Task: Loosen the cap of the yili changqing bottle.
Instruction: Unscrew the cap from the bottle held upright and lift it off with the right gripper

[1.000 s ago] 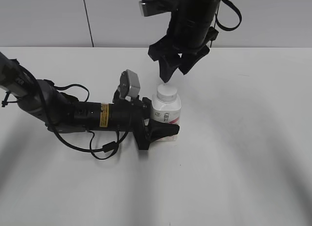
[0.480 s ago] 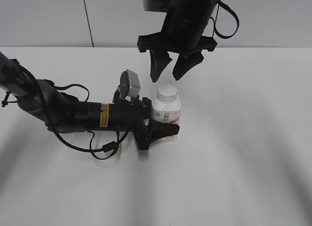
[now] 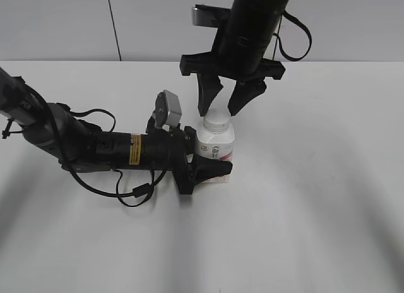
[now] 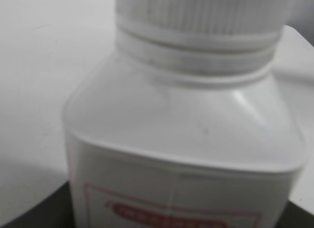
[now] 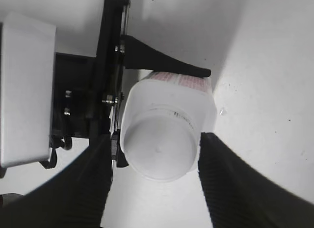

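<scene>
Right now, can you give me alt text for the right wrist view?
Looking straight down on a white bottle with its cap on, between the right tool's open fingers. The left tool grips the bottle's body.

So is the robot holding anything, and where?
Yes. The left gripper holds the bottle by its lower body. The right gripper has its fingers open around the cap, not gripping yet.
</scene>
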Controlling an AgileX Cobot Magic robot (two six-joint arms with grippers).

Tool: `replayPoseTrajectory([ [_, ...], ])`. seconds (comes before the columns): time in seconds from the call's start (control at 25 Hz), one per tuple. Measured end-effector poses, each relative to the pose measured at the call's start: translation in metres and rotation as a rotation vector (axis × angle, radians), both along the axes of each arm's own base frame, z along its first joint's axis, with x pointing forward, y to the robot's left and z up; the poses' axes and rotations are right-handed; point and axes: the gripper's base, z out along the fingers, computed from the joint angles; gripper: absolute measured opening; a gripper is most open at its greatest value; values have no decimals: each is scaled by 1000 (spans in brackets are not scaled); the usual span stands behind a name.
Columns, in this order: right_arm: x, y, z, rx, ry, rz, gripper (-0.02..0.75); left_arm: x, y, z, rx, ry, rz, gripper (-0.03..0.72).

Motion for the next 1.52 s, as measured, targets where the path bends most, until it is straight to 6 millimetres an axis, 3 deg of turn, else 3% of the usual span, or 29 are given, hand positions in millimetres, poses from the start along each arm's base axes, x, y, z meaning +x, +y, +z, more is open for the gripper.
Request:
replayPoseTrajectory([
  [0.44,0,0,0,3,30,-89,449,0,0,0,0,0,0,424],
  [1.52,2,2,-16,-4,73,-103,435,0,0,0,0,0,0,424],
])
